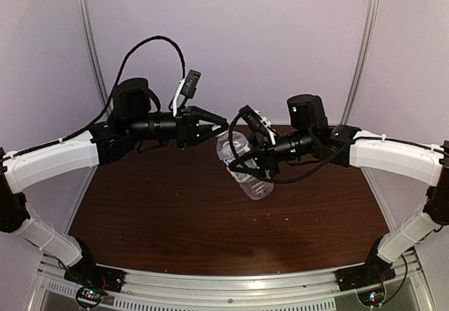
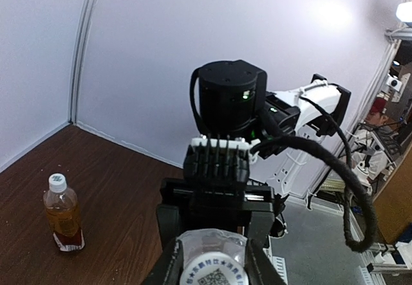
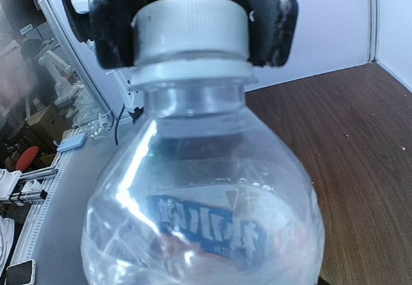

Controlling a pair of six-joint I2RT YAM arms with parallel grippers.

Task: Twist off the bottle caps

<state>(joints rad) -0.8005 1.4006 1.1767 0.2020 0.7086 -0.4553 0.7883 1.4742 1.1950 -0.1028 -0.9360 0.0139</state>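
My right gripper [image 1: 247, 165] is shut on the clear bottle [image 1: 245, 167] with a white-blue label and holds it tilted above the table, neck toward the left arm. The bottle fills the right wrist view [image 3: 199, 214] and hides that gripper's fingers. Its white cap [image 3: 190, 27] sits between the black fingers [image 3: 273, 15] of my left gripper [image 1: 222, 124], which is shut on it. In the left wrist view the cap [image 2: 212, 271] shows end-on between the jaws. The amber bottle [image 2: 63, 220] with a red-white label and its white cap [image 2: 57, 182] stands upright on the table, at the back right.
The brown table [image 1: 175, 220] is bounded by pale walls at the back and on both sides [image 1: 231, 37]. The amber bottle does not show in the top view. Beyond the table's front side is a workshop floor with other equipment [image 2: 386, 143].
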